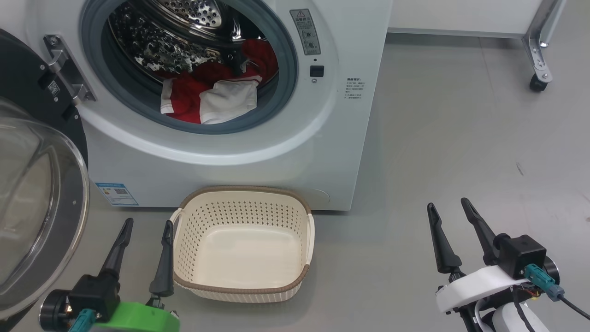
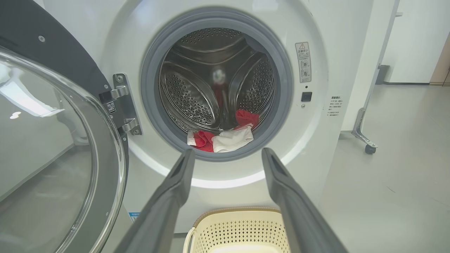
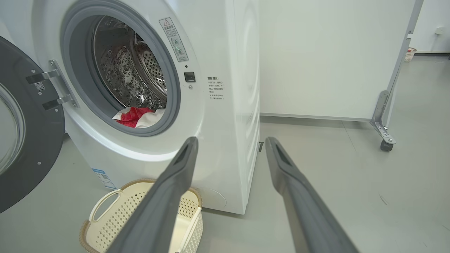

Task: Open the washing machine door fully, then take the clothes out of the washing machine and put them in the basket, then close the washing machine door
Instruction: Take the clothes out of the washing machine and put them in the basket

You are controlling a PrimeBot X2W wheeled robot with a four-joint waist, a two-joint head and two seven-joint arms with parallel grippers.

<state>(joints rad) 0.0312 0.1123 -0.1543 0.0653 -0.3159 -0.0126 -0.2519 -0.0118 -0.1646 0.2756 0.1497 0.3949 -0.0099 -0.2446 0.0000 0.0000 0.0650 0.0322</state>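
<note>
The washing machine (image 1: 258,157) stands ahead with its door (image 1: 32,203) swung wide open to the left, glass bowl facing me. Inside the steel drum lie the clothes: a red garment (image 1: 189,94) with white trim and a white cloth (image 1: 229,100) on top, near the front lip. The clothes (image 2: 225,138) also appear low in the drum in the left wrist view, and as a red and white heap (image 3: 137,117) in the right wrist view. The empty cream basket (image 1: 244,244) sits on the floor before the machine. My left gripper (image 1: 147,223) is open beside the basket's left rim. My right gripper (image 1: 449,205) is open over bare floor at right.
A white partition on a metal leg with a caster (image 1: 538,83) stands at the back right. Grey floor (image 1: 461,138) stretches right of the machine. The open door takes up the left side, close to my left arm.
</note>
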